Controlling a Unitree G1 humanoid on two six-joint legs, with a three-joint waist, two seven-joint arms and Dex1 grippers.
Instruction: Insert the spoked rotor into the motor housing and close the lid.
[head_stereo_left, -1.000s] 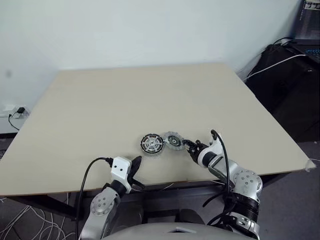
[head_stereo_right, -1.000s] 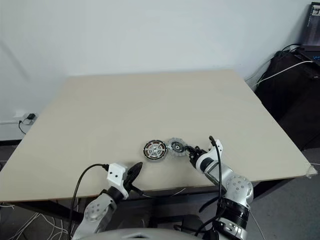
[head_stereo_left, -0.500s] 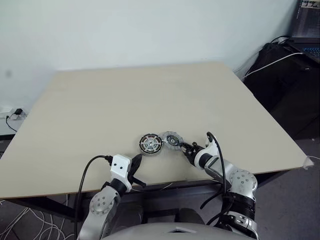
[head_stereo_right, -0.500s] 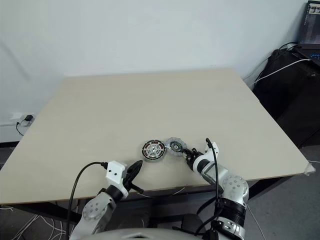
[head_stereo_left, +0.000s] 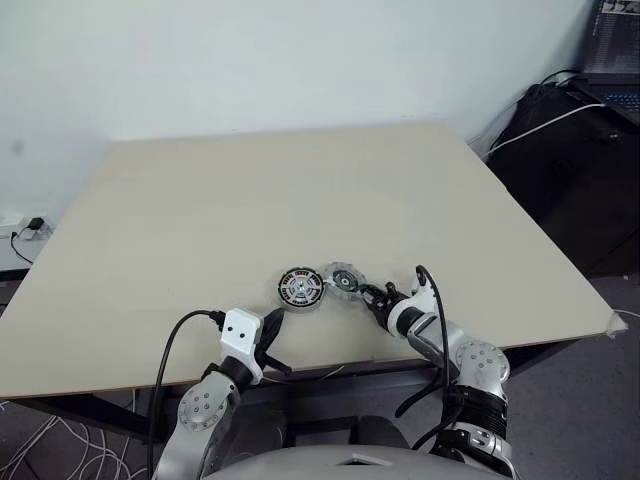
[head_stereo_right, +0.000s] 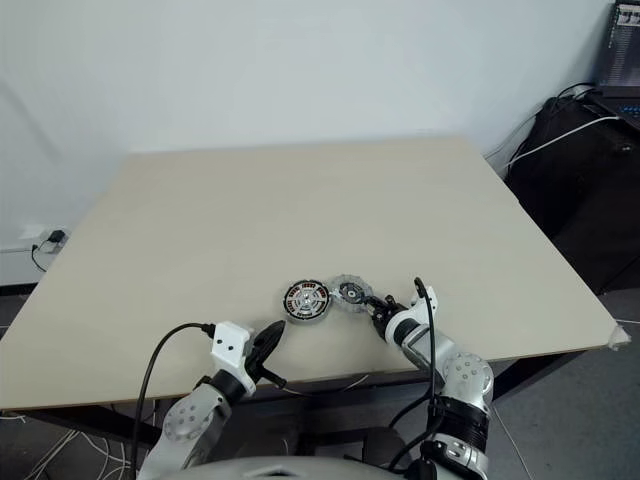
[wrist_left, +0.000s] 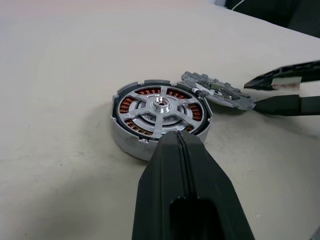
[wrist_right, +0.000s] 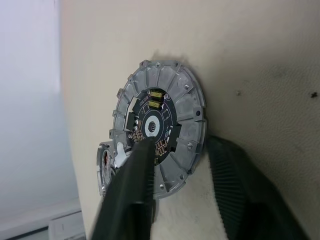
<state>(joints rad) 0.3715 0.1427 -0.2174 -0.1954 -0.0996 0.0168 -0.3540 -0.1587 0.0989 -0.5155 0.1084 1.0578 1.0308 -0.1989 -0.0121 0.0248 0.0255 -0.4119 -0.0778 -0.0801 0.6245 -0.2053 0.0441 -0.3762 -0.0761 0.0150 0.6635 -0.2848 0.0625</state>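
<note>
The motor housing (head_stereo_left: 301, 288) lies on the table near its front edge. In the left wrist view the spoked rotor (wrist_left: 161, 104) sits inside it, with copper windings showing between the silver spokes. The notched lid (head_stereo_left: 344, 280) lies just right of the housing (wrist_left: 125, 140), touching its rim. My right gripper (head_stereo_left: 372, 295) reaches in from the right and is closing on the lid's (wrist_right: 185, 95) near edge, one finger over its face and one just outside its rim. My left gripper (wrist_left: 180, 137) is shut and empty, pointing at the housing from just short of it.
The tan table (head_stereo_left: 300, 150) stretches away behind the parts. Its front edge runs just below my grippers. Black equipment with cables (head_stereo_left: 580, 130) stands off the table's right side. A wall socket (head_stereo_left: 30, 222) is low at the left.
The right gripper's fingers have closed in on the lid's edge. The left arm, housing and rotor have stayed where they were.
</note>
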